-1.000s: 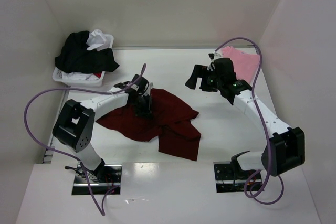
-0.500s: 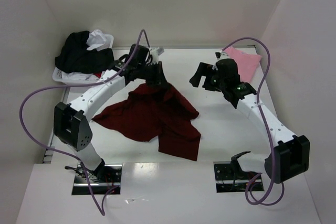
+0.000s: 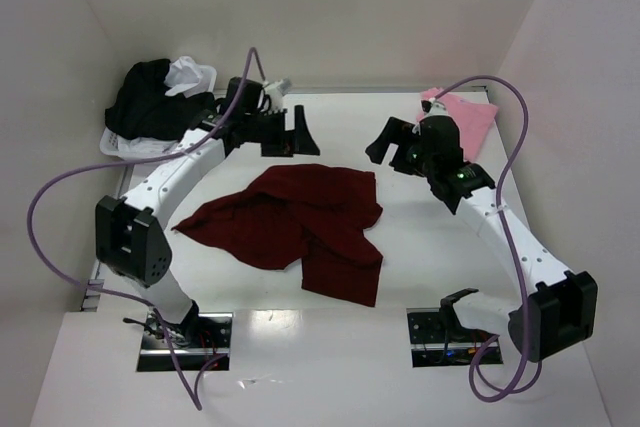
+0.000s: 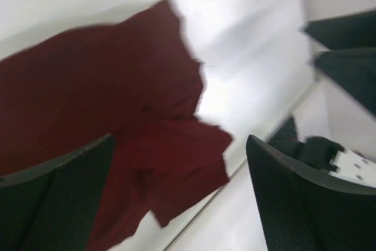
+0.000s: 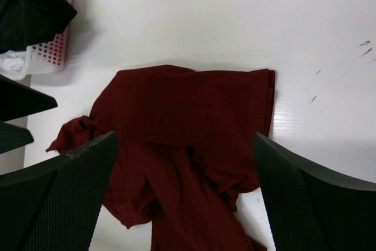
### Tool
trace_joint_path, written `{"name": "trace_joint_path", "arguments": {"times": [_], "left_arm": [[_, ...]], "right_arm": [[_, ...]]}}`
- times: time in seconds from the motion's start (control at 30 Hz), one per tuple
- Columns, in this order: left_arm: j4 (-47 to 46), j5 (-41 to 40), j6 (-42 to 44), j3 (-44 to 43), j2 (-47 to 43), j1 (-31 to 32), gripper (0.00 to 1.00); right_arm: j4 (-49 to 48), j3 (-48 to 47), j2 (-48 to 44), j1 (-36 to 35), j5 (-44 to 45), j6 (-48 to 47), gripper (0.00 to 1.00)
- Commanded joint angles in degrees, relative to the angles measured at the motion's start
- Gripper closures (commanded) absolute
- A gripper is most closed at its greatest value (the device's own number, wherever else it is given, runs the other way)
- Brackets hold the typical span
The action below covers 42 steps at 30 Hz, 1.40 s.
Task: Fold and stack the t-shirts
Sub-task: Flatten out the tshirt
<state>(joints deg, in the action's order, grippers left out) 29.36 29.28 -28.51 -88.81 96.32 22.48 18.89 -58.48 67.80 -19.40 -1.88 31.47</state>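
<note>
A dark maroon t-shirt (image 3: 300, 222) lies crumpled in the middle of the table, its far edge fairly straight and a sleeve trailing to the near right. It also fills much of the left wrist view (image 4: 106, 110) and the right wrist view (image 5: 188, 139). My left gripper (image 3: 293, 137) hangs open just beyond the shirt's far edge, nothing between its fingers (image 4: 53, 204). My right gripper (image 3: 385, 149) is open too, raised at the shirt's far right and looking down on it. A light pink t-shirt (image 3: 465, 117) lies at the back right, behind the right arm.
A white plastic bin (image 3: 130, 152) stands at the back left, heaped with a black t-shirt (image 3: 155, 102) and a white one (image 3: 190, 74). The bin (image 5: 53, 39) also shows in the right wrist view. White walls close the table on three sides.
The left gripper lifted the maroon shirt's edge toward the back, opened and let it drop, so the shirt now lies spread wider at the back. The right arm drew slightly back and right.
</note>
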Motion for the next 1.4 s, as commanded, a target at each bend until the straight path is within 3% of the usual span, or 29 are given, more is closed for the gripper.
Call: {"name": "trace_joint_path", "arguments": {"times": [0.0,0.13,0.27,0.33,0.83,1.37], "left_arm": [[6.0,-12.5,0.6,7.4,-8.9,-1.8,0.00],[6.0,-15.1,-2.9,16.3,-14.0,-3.6,0.00],[6.0,-15.7,-4.2,17.9,-16.0,-4.6,0.00],[5.4,-17.4,-4.8,22.1,-19.5,-7.9,0.00],[5.4,-16.4,-4.8,23.8,-20.1,-10.4,0.00],[4.8,-15.8,-5.3,23.2,-18.4,-10.4,0.00]], "right_arm": [[-1.1,0.2,2.6,0.0,-3.2,0.2,0.00],[-1.0,2.1,7.0,-2.2,-4.9,0.7,0.00],[-1.0,2.8,8.2,-2.8,-4.9,1.3,0.00],[1.2,4.2,14.3,-3.5,-4.4,2.5,0.02],[1.2,3.7,26.2,-3.5,-2.2,1.3,0.10],[-1.4,2.7,27.9,-3.5,-2.8,-0.3,0.37]]}}
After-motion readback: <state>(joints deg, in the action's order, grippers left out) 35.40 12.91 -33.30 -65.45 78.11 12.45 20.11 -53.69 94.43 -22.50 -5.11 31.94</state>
